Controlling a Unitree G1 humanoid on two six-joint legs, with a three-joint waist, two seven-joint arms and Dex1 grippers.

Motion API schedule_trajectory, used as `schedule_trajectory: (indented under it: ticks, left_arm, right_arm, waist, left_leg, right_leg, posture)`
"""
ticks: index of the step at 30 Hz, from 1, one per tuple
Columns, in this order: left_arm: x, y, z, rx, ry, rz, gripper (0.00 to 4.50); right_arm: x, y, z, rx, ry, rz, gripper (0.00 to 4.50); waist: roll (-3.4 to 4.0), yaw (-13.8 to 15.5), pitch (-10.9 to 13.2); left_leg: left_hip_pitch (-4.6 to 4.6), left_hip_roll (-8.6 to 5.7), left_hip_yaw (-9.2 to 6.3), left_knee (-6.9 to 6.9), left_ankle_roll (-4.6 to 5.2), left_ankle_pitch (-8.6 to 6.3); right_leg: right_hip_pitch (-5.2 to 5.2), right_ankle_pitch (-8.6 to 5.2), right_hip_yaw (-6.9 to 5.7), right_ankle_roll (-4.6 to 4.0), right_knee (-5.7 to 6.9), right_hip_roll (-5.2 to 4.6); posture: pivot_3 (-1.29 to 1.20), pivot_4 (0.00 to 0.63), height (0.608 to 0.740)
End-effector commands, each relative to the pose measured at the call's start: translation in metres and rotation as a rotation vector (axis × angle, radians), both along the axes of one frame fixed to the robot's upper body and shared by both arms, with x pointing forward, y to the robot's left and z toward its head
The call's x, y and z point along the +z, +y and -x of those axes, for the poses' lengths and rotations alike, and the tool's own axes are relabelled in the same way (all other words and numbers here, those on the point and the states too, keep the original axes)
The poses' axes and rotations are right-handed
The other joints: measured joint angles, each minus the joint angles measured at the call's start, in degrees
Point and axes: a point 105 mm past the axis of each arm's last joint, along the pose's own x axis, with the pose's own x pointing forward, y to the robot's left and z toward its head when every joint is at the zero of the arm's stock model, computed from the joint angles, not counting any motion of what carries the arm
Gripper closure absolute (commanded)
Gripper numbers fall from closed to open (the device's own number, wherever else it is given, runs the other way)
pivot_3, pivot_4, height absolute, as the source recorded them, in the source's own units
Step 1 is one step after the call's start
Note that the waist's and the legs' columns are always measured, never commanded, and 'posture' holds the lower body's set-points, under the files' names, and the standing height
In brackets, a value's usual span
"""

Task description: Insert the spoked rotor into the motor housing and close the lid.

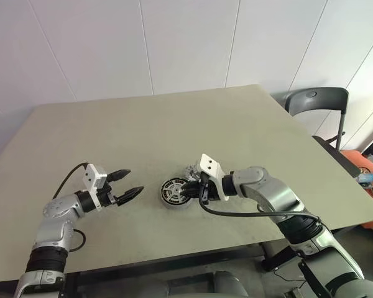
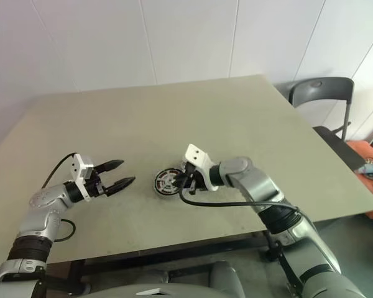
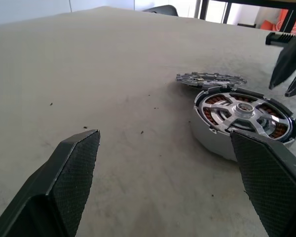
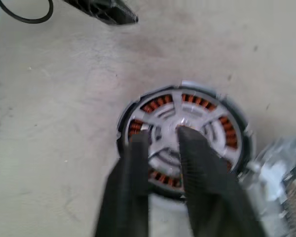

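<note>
We saw the motor housing (image 1: 173, 193) lying flat on the worktop (image 1: 174, 130), open face up, with the spoked rotor (image 3: 242, 109) seated inside it over the ring of copper windings, its hub axis pointing straight up. The lid (image 3: 210, 79) lay flat on the worktop just behind the housing, touching or nearly touching its rim; we could not tell which. The right gripper (image 4: 160, 140) hung over the rotor's face with its jaws a small way apart and nothing between them. The left gripper (image 1: 125, 184) stood off to the housing's left, jaws spread wide and empty. The worktop was plain grey-beige and faintly speckled. White panelled walls rose behind it, and a dark chair (image 1: 317, 102) stood at its far right corner.
</note>
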Motion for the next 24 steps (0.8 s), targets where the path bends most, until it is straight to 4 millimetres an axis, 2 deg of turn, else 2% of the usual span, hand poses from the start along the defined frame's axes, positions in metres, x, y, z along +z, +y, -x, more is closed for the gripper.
schedule_trajectory:
  ticks: [1,4,8,11,15,20,24]
  left_arm:
    - [0.027,-0.017,-0.002,-0.027,-0.075,-0.009,0.00]
    - [0.038,-0.025,0.001,-0.028,-0.082,-0.009,0.00]
    - [0.040,-0.023,0.006,-0.020,-0.072,-0.013,0.00]
    - [0.028,-0.012,0.009,-0.008,-0.053,-0.017,0.00]
    - [0.003,0.004,0.011,0.008,-0.028,-0.021,0.00]
    - [-0.005,0.010,0.007,0.009,-0.037,-0.022,0.00]
    - [-0.008,0.012,-0.003,0.015,-0.037,-0.022,0.00]
  right_arm:
    - [0.015,0.005,-0.001,0.055,-0.098,0.019,2.26]
    - [0.017,0.003,0.005,0.114,-0.108,0.045,1.27]
    - [0.021,-0.001,0.013,0.209,-0.104,0.072,1.27]
    - [0.021,-0.004,0.014,0.241,-0.113,0.103,1.27]
    - [0.006,-0.006,0.010,0.251,-0.144,0.180,1.27]
    - [-0.009,-0.003,0.005,0.247,-0.188,0.235,1.27]
    - [-0.020,-0.004,-0.003,0.231,-0.227,0.291,1.27]
  waist:
    - [-0.03,0.07,0.01]
    - [-0.03,0.05,0.01]
    - [0.00,-0.19,0.03]
    - [0.01,-0.11,0.04]
    - [0.01,0.07,0.03]
    - [-0.01,0.12,0.03]
    - [-0.02,0.39,0.02]
  left_leg:
    - [-0.02,0.00,-0.02,0.00,0.00,0.00]
    - [-0.10,0.00,-0.02,-0.01,0.01,-0.01]
    - [-0.09,0.00,-0.01,-0.03,0.01,-0.01]
    - [-0.04,0.02,0.03,-0.04,0.01,-0.01]
    - [0.01,0.02,0.02,-0.02,0.00,0.00]
    - [-0.02,-0.02,0.04,0.01,0.00,0.00]
    - [-0.04,-0.02,0.01,0.01,0.00,0.00]
  right_leg:
    - [-0.01,0.01,0.00,0.02,-0.02,-0.01]
    - [-0.05,0.02,0.00,0.03,-0.06,-0.03]
    - [-0.07,0.02,0.00,0.03,-0.06,-0.02]
    - [-0.07,0.02,-0.01,0.04,-0.03,0.01]
    - [-0.01,0.02,-0.04,0.03,-0.01,0.03]
    - [-0.02,0.03,-0.04,0.02,-0.05,-0.01]
    - [-0.05,0.05,-0.05,-0.02,-0.03,-0.01]
  posture:
    - [0.00,0.000,0.740]
    - [0.00,0.000,0.740]
    - [0.00,0.000,0.740]
    - [0.00,0.000,0.740]
    - [0.00,0.000,0.740]
    - [0.00,0.000,0.740]
    - [0.00,0.000,0.740]
